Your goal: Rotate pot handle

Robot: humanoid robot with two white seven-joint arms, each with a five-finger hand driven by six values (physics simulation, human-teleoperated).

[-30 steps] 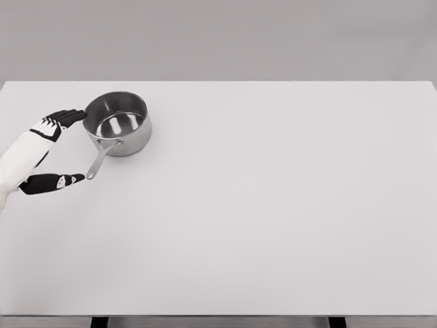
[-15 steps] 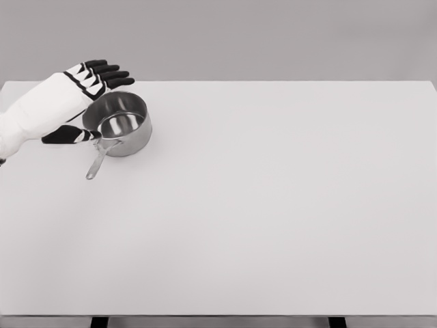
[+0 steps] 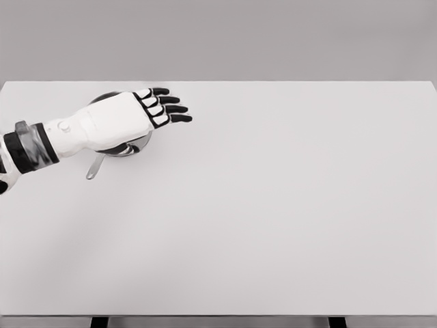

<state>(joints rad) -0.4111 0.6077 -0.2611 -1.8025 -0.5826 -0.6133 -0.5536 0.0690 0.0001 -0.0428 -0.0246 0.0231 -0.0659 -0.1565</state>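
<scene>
A steel pot stands at the far left of the white table. Most of it is hidden under my left hand. Only a strip of the pot's rim and lower wall shows. Its thin handle points toward the front left and lies free. My left hand hovers over the pot, palm down, with the fingers stretched out flat to the right past the rim. It holds nothing. The right arm does not show.
The table's back edge lies close behind the pot. The table's front edge runs along the bottom of the view.
My left hand has swung from the pot's left side, up and rightward, and now stretches over the pot. The pot and its handle have kept their place.
</scene>
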